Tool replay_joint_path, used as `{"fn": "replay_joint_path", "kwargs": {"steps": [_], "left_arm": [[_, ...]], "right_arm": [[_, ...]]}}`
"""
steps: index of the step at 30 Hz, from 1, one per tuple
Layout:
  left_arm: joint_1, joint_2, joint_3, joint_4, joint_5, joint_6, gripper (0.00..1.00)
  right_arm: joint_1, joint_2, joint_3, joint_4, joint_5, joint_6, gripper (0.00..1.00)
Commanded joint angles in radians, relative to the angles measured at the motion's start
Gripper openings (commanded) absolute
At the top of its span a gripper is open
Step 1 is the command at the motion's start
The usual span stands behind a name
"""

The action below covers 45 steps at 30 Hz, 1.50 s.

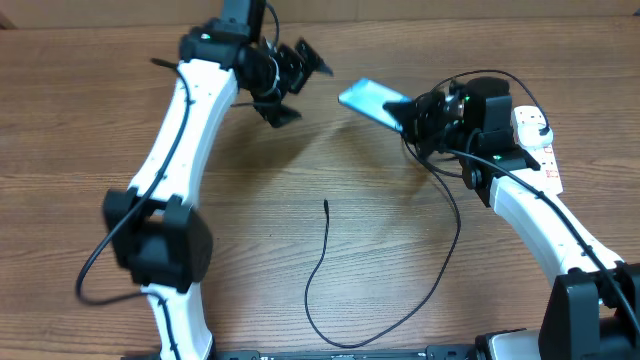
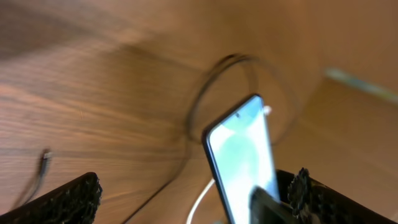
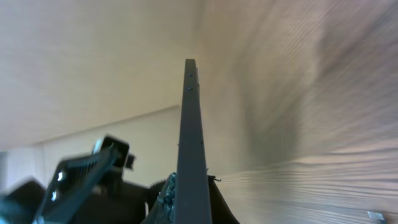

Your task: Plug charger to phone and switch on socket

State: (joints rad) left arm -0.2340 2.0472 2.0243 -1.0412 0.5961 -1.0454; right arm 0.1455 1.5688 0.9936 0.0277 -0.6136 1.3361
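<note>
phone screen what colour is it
The phone screen is lit light blue, clearest in the overhead view.

White arms [image 1: 185, 120], black joints [image 1: 160, 245], looping black cables [image 1: 100, 250], green lights [image 1: 208, 38], black left end effector [image 1: 296, 84], right end effector [image 1: 405, 112]

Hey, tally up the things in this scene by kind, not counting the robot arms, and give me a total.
phone: 1
charger cable: 1
power strip: 1
Total: 3
</note>
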Motion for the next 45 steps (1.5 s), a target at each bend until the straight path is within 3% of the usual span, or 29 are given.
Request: {"fn": "replay_joint_path", "kwargs": {"steps": [1, 8, 16, 24, 45], "left_arm": [[0.002, -0.120, 0.023, 0.030, -0.095, -0.128, 1.00], [-0.024, -0.137, 0.019, 0.097, -0.160, -0.236, 1.00], [-0.063, -0.137, 0.019, 0.142, -0.203, -0.317, 1.00], [-0.081, -0.134, 0.019, 0.153, -0.275, -0.324, 1.00], [-0.119, -0.050, 0.018, 0.187, -0.257, -0.319, 1.00]], "right_arm": [[-0.002, -0.005, 0.021, 0.129, -0.024, 0.286, 0.04], [0.000, -0.005, 0.021, 0.266, -0.027, 0.599, 0.04], [0.042, -0.005, 0.021, 0.372, -0.039, 0.711, 0.04], [0.096, -0.005, 0.021, 0.377, -0.039, 0.732, 0.04], [0.111, -0.005, 0.021, 0.421, -0.084, 0.735, 0.04]]}}
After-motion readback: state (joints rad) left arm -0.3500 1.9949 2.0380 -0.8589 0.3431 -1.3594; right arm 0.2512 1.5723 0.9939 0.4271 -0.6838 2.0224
